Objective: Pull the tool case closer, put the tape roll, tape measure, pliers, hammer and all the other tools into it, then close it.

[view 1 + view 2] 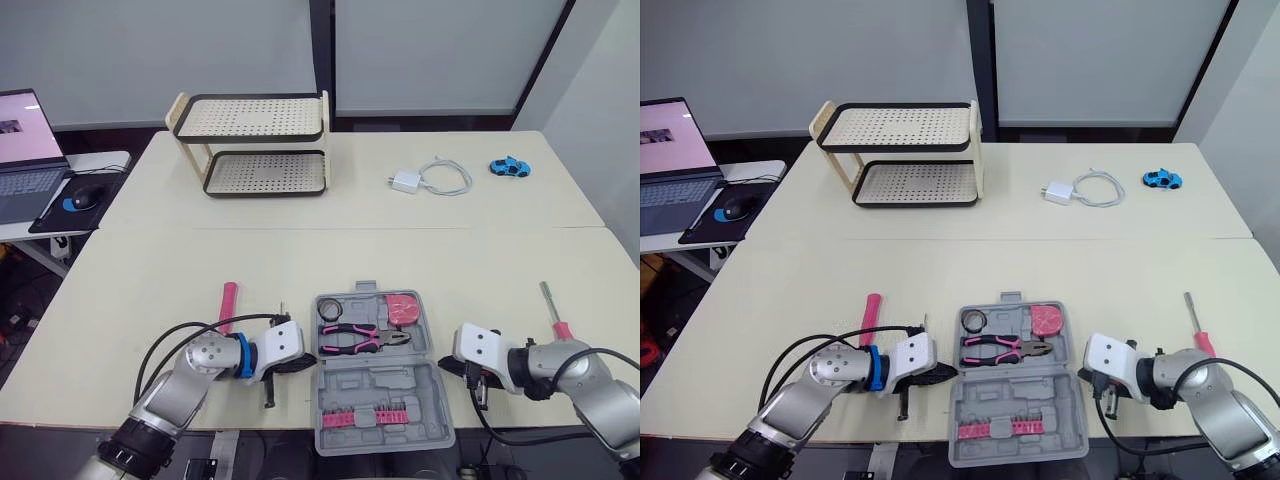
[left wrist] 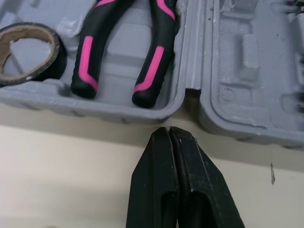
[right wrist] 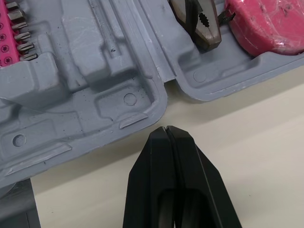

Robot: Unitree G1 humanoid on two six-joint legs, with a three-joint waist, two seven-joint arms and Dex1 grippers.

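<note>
The grey tool case (image 1: 375, 385) lies open at the table's front edge, its halves one behind the other. The far half holds a black tape roll (image 1: 330, 306), pink-and-black pliers (image 1: 362, 338) and a pink tape measure (image 1: 403, 308); the near half holds pink bits (image 1: 370, 415). My left gripper (image 1: 300, 362) is shut and empty, its tip (image 2: 169, 130) just short of the case's left edge by the hinge. My right gripper (image 1: 447, 368) is shut and empty too, its tip (image 3: 166, 129) close to the right edge. A pink-handled hammer (image 1: 228, 305) lies left, partly behind my left arm. A screwdriver (image 1: 553, 310) lies right.
A two-tier perforated rack (image 1: 255, 145) stands at the back left. A white charger with cable (image 1: 425, 180) and a blue toy car (image 1: 508, 167) lie at the back right. A laptop (image 1: 25, 150) and a mouse (image 1: 80, 197) sit on a side table to the left.
</note>
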